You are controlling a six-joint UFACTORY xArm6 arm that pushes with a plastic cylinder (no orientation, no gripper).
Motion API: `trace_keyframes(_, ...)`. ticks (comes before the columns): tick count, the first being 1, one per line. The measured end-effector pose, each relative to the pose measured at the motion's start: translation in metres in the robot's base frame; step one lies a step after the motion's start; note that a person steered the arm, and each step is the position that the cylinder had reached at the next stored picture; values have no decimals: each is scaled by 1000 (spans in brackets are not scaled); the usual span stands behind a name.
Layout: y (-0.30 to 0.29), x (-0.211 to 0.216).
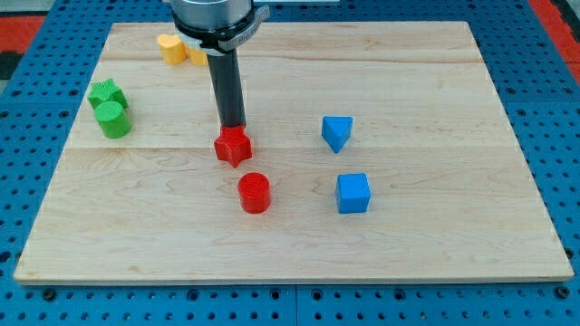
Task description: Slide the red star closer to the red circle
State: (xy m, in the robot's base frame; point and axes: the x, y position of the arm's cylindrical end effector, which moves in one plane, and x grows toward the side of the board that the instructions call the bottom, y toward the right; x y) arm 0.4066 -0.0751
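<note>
My tip point(233, 127) is pressed against the far side of the red star point(233, 147), mid-desk; no gripper is fitted, so nothing is grasped. The red circle point(255, 193) sits just nearer, slightly right: a small gap is left

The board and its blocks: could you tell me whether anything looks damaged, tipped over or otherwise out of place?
Nothing stands out. The blocks sit flat on the wooden board. My tip meets the top edge of the red star, with the red circle just below it.
</note>
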Motion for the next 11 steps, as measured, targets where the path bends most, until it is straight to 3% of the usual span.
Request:
trace_keyframes(3,42,3)
trace_keyframes(7,-44,26)
trace_keyframes(10,-20,80)
trace_keyframes(11,-29,79)
